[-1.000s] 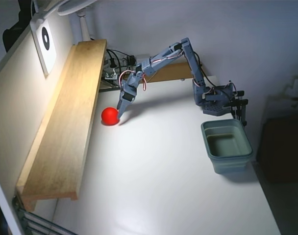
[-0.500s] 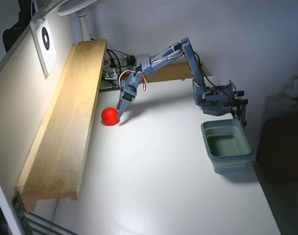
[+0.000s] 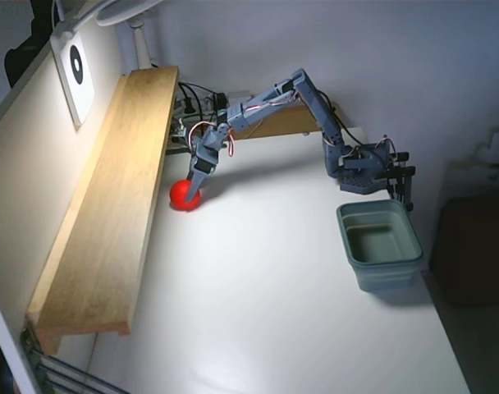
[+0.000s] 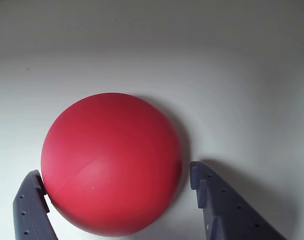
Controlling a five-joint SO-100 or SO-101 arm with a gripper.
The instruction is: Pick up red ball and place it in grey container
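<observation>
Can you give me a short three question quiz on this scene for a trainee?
1. True or false: the red ball already lies inside the grey tub.
2. In the wrist view, where is the ball relative to the gripper fingers?
3. In the fixed view, the wooden shelf is on which side of the ball: A left, B right?

Key: 1 false, it rests on the white table; 2 between them, the left one touching, a gap at the right one; 3 A.

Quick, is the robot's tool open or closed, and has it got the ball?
Tool: open, fingers either side of the red ball, which sits on the table, not yet gripped.
</observation>
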